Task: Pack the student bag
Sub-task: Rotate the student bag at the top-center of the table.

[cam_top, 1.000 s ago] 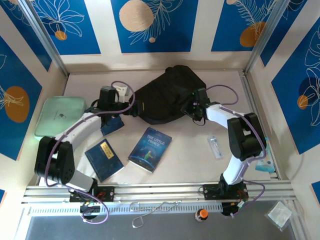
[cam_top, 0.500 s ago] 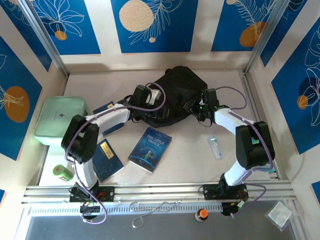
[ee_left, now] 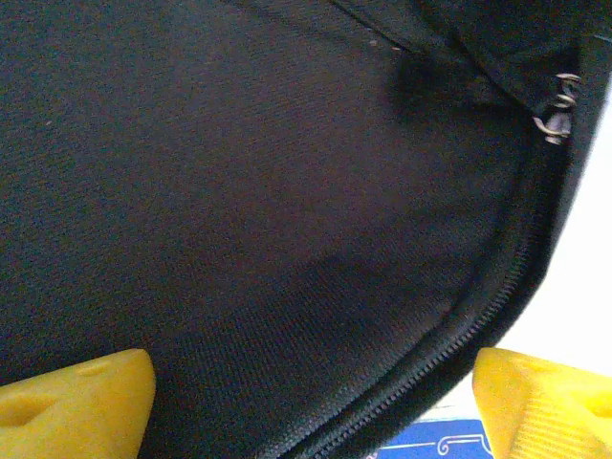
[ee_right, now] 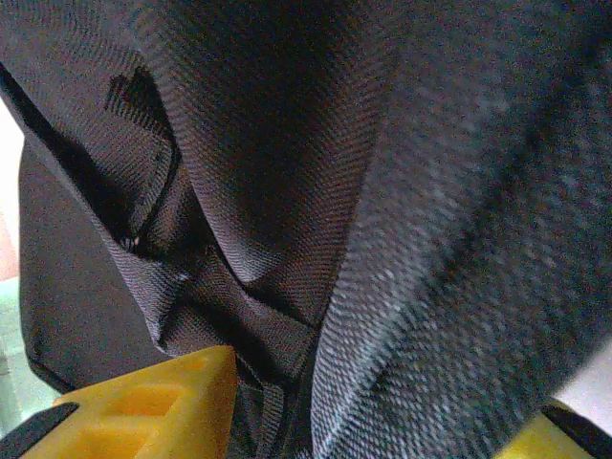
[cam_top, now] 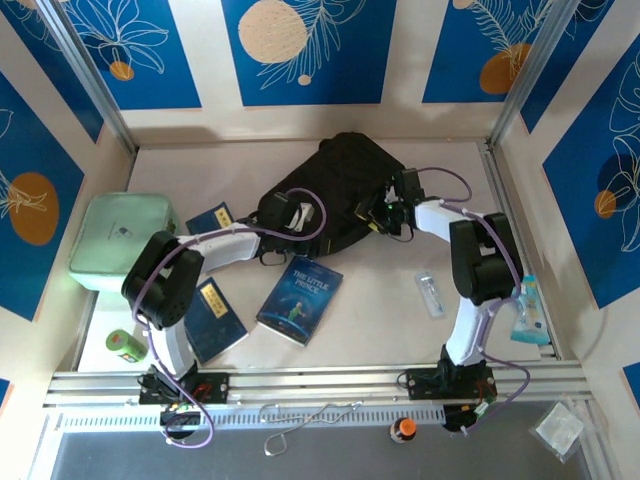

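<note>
Student bag (cam_top: 335, 180) lay at the back of the table (cam_top: 200, 165), with left gripper (cam_top: 296, 214) and right gripper (cam_top: 380, 214) both open on its cloth; opening it seemed the step, so next they had to pinch the zip (ee_left: 449, 337).

Matt black coarse-twill cloth: student bag (ee_left: 239, 191). Small shiny metal: zip rings (ee_left: 555, 110). Smooth yellow plastic: left fingers (ee_left: 76, 397).

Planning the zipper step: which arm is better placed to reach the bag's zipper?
Left, likely: the left gripper sits open over the student bag's zipper, pull rings nearby; the right gripper faces fabric.
</note>
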Robot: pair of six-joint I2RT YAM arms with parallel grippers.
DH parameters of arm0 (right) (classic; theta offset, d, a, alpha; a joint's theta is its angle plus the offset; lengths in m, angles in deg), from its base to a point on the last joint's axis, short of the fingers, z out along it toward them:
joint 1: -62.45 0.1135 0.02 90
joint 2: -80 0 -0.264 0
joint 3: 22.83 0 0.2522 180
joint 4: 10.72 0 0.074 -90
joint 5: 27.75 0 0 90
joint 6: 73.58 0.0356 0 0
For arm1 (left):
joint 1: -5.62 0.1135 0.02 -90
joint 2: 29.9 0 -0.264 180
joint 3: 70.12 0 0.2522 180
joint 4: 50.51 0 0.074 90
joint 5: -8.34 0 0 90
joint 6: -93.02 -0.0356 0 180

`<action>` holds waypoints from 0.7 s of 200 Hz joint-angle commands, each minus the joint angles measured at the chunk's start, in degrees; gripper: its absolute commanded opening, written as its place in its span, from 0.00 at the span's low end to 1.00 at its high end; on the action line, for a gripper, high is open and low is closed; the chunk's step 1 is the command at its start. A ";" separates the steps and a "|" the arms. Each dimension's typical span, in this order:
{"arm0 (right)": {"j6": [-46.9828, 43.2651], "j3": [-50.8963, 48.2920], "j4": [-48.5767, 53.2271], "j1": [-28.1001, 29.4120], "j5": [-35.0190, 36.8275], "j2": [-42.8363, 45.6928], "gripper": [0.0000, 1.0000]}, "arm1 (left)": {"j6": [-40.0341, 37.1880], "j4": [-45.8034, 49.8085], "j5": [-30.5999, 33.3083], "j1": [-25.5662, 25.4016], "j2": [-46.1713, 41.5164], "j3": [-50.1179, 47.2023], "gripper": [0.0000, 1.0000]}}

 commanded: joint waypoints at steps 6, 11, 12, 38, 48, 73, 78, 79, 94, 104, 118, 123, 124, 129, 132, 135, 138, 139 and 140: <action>-1.48 7.00 3.56 0.89 -5.41 -5.23 0.44 | 1.06 2.28 0.73 -0.31 -1.35 0.74 0.86; -1.57 8.05 4.92 0.93 -5.61 -5.74 0.45 | 0.72 2.80 0.97 -0.27 -1.43 1.29 0.86; -1.57 8.30 5.23 0.93 -5.61 -5.81 0.45 | 0.60 2.91 0.98 -0.30 -1.48 1.43 0.86; -2.85 9.90 11.12 1.23 -5.37 -3.77 0.50 | -2.49 6.26 3.72 -0.31 -3.78 3.60 0.88; -3.21 8.85 12.35 1.12 -5.21 -1.71 0.52 | -3.39 6.54 4.44 -0.31 -4.86 3.70 0.88; -3.18 4.49 13.32 1.11 -4.48 3.97 0.59 | -4.43 7.23 4.51 -0.33 -6.31 4.28 0.89; -2.98 3.53 13.00 1.22 -4.61 4.84 0.59 | -4.38 7.23 4.45 -0.32 -6.36 4.35 0.89; -2.89 3.45 12.92 1.21 -4.67 4.98 0.59 | -4.37 7.28 4.49 -0.28 -6.36 4.32 0.89; -1.91 1.34 11.73 1.55 -5.81 6.15 0.60 | -3.89 6.94 4.26 -0.30 -6.28 4.61 0.89; -1.23 0.85 11.20 1.80 -6.26 6.04 0.59 | -3.47 6.63 3.96 -0.25 -6.06 4.76 0.89; -0.53 1.20 10.73 2.29 -6.40 5.23 0.59 | -2.81 5.74 3.61 -0.31 -5.68 4.87 0.89; -0.26 1.49 10.64 2.56 -6.37 4.76 0.59 | -2.65 5.56 3.45 -0.31 -5.50 5.00 0.89; -0.21 1.55 10.64 2.58 -6.39 4.67 0.59 | -2.63 5.52 3.41 -0.28 -5.45 5.00 0.89; -0.05 1.82 10.56 2.81 -6.51 4.33 0.58 | -2.44 5.47 3.23 -0.32 -5.29 5.13 0.89; 0.01 1.99 10.47 2.93 -6.57 4.10 0.58 | -2.36 5.47 3.14 -0.31 -5.23 5.23 0.89; 0.04 2.17 10.39 3.00 -6.58 3.95 0.58 | -2.27 5.41 3.04 -0.33 -5.10 5.31 0.89; 0.07 2.34 10.38 3.24 -6.52 3.71 0.58 | -2.20 5.43 2.96 -0.31 -5.05 5.36 0.89; 0.09 2.37 10.33 3.32 -6.55 3.71 0.58 | -2.18 5.50 2.95 -0.27 -5.00 5.40 0.89; 0.10 2.43 10.31 3.31 -6.48 3.62 0.58 | -2.17 5.49 2.94 -0.30 -4.98 5.47 0.89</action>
